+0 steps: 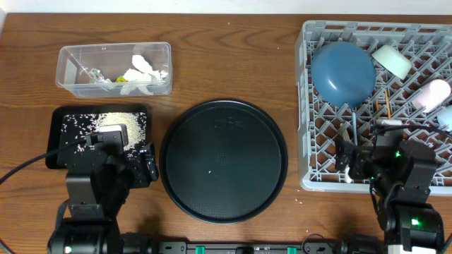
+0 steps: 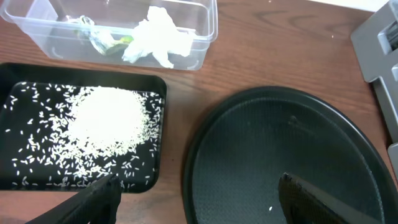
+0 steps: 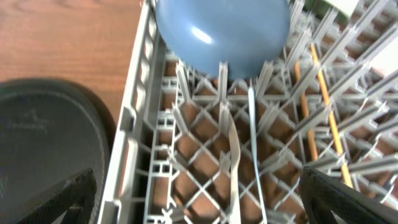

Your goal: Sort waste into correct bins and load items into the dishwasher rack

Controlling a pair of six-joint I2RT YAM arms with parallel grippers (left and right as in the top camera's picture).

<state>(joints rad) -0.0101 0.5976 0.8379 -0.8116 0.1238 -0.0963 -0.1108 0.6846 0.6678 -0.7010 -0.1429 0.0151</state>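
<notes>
With both jaws wide and empty, you see the slim pale plastic spoon [image 3: 232,168] lying in the large grey plastic rack [image 3: 134,124], just beside the upturned blue bowl [image 3: 221,28]: likely light and slippery, so pinch mid-handle.

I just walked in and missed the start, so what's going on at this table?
Two robot arms are clearing up. Neither holds anything: the left gripper hangs open beside the black rectangular tray of rice, and the right gripper is open over the dishwasher rack. The rack holds an upside-down blue bowl, spoons, chopsticks and white cups. Tissues and wrappers sit in the clear tub.
</notes>
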